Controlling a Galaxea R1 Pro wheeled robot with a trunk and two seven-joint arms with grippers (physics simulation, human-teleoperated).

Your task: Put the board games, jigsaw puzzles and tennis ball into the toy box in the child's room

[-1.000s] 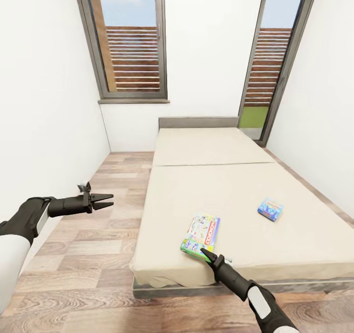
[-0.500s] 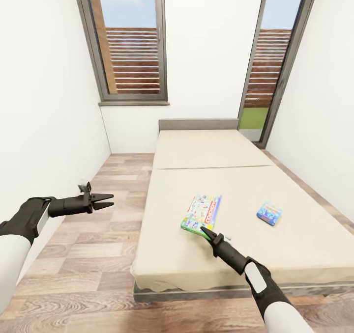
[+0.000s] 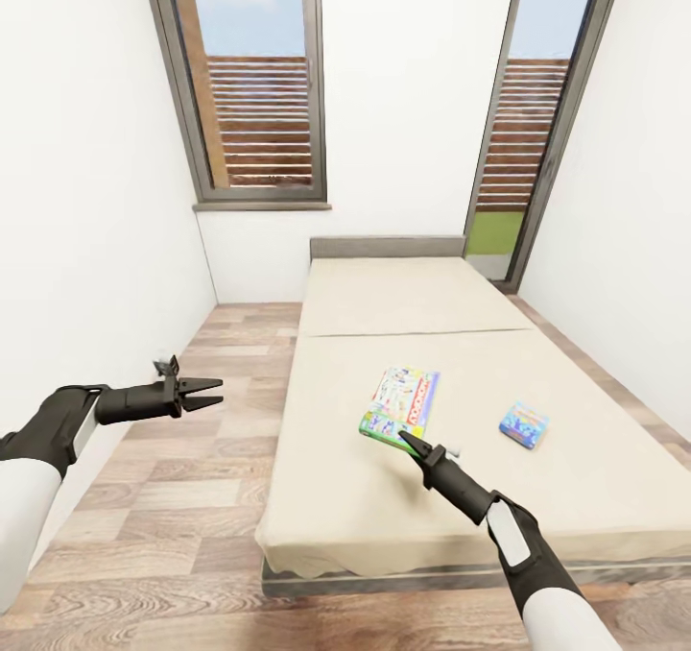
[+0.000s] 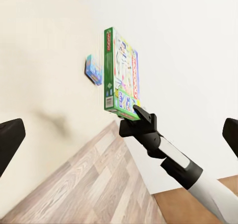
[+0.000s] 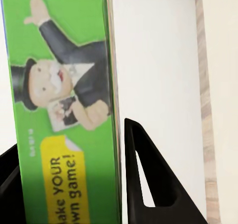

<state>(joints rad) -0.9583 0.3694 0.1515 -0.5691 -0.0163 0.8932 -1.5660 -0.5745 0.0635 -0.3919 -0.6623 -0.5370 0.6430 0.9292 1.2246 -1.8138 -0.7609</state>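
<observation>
Two board games show on the bed (image 3: 576,497): the white game (image 3: 401,405) clamped at its near end by the right gripper (image 3: 407,437) and raised farther than before, the blue game (image 3: 524,424) flat toward the right edge. The left gripper (image 3: 203,393) hangs spread, empty.

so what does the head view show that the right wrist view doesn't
Head view alone: the whole bed, the small blue board game lying apart on the mattress, the left gripper open over the wood floor, and two dark-framed windows.

Right wrist view alone: the green edge of the white board game close up, with a top-hatted cartoon man and a yellow label, and one black finger on either side of it.

Both: that white board game with the right gripper at its near end, pale mattress and a strip of wood floor.
</observation>
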